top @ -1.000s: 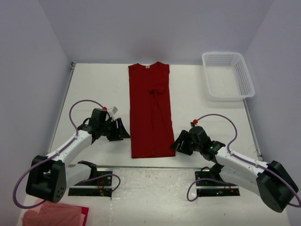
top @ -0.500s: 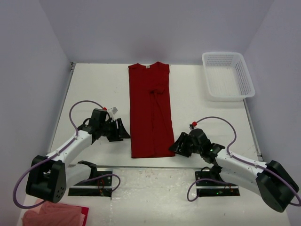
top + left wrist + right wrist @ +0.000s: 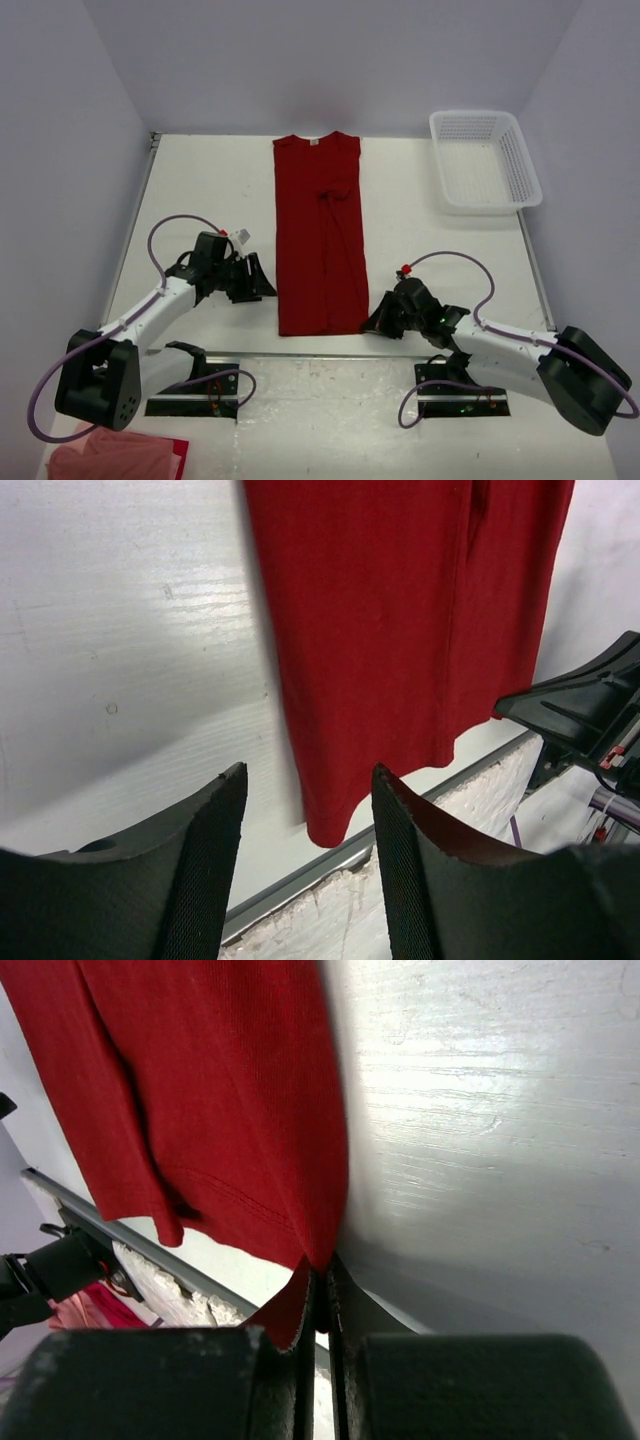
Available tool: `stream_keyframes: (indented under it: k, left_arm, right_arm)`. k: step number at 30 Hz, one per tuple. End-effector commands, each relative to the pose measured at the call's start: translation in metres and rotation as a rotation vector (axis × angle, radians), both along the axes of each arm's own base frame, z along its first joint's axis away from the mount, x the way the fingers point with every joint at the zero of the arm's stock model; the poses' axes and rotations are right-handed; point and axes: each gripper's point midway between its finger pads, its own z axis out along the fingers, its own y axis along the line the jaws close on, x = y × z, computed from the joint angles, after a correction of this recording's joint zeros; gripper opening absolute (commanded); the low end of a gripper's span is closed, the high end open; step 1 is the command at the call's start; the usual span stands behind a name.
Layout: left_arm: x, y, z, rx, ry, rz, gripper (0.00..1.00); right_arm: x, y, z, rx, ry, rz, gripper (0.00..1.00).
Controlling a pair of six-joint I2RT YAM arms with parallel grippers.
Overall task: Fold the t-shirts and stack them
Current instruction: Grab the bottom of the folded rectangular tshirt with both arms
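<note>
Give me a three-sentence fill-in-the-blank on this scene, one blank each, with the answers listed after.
1. The right gripper is shut on the near right ____ of the red t-shirt.
2. The left gripper has its jaws ____ by the shirt's near left corner.
3. The white mesh basket sits at the far ____ corner of the table.
Missing words: corner; open; right.

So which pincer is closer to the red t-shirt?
Right. The right pincer is shut on the near right corner of the red t-shirt. The left pincer hangs open beside its left edge, not touching.
</note>
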Motion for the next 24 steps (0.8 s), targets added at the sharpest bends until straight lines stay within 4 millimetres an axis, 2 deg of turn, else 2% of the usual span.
stream_keyframes:
  k: [1, 7, 12, 16, 24]
  left_arm:
    - [-0.014, 0.0, -0.006, 0.001, 0.055, -0.01, 0.54]
    - [-0.032, -0.007, -0.003, -0.028, 0.076, -0.001, 0.59]
    - [-0.045, 0.002, -0.019, 0.044, 0.106, 0.038, 0.61]
    - [-0.054, 0.0, -0.03, 0.062, 0.148, 0.058, 0.6]
    - [-0.065, -0.022, -0.043, 0.088, 0.172, 0.028, 0.55]
  right_arm:
    - [-0.009, -0.019, -0.022, -0.119, 0.049, -0.023, 0.0]
    - [-0.007, -0.018, -0.022, -0.123, 0.046, -0.026, 0.0]
    - [-0.008, -0.018, -0.024, -0.121, 0.047, -0.027, 0.0]
    - [-0.008, -0.017, -0.024, -0.117, 0.052, -0.025, 0.0]
    - [-0.007, -0.018, -0.021, -0.112, 0.042, -0.029, 0.0]
